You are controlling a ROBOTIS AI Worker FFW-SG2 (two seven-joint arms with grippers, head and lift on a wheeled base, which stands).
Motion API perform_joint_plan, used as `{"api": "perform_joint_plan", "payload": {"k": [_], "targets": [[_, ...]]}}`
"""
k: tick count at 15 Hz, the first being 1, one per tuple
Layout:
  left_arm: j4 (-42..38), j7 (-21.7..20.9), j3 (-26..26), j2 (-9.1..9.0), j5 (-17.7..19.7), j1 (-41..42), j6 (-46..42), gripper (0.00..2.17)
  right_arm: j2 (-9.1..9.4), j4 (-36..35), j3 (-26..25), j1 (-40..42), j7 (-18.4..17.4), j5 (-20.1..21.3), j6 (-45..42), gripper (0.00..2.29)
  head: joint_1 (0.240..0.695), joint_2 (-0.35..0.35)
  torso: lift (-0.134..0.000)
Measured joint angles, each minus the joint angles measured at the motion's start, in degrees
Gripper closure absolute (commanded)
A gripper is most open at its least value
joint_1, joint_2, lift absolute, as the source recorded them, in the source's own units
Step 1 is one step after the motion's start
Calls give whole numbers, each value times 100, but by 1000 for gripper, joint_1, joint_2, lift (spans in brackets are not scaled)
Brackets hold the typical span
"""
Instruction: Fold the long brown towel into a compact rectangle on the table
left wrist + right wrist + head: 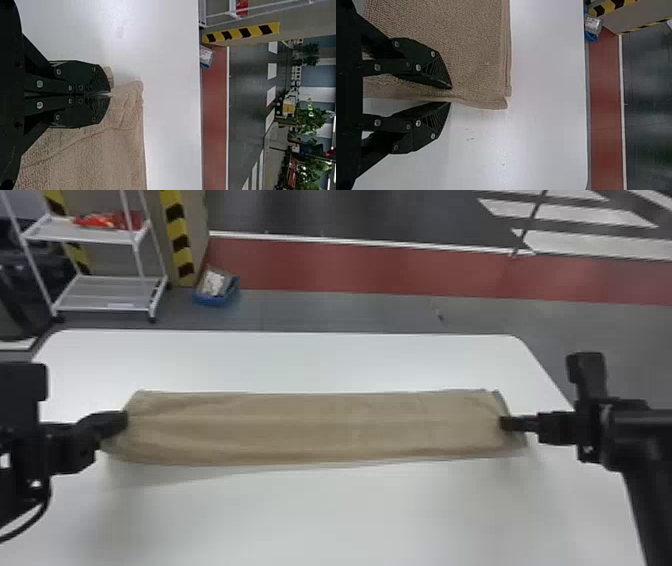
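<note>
Brown towel (315, 429) in left pincer (124, 422)

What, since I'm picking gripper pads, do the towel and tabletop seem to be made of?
The towel looks like matte terry cloth, perhaps cotton or a blend, from its nubbly surface and soft creases. The tabletop seems a smooth white laminate or plastic, slightly glossy, as it shows blurred highlights.

Ribbed brown cloth towel (310, 427); smooth, faintly glossy white table (320, 510); matt black jaws.
</note>
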Motion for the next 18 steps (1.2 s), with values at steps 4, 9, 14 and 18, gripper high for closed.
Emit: {"api": "perform_joint_plan", "payload": {"k": [4,9,14,18], "targets": [[0,-8,14,12,5,28,10,1204,42,48,24,-69,-92,-22,19,333,695,-125,-124],[-2,-6,17,13,9,34,15,1204,73,-109,-9,-78,-105,-11,163,333,695,-123,-124],[-1,-6,8,13,3,16,15,1204,89,-24,68,-207,-212,-24,93,394,695,-120,-124],[18,-13,15,33,-1,16,2,1204,108,162,181,-336,-221,33,82,964,695,-111,-124]]}}
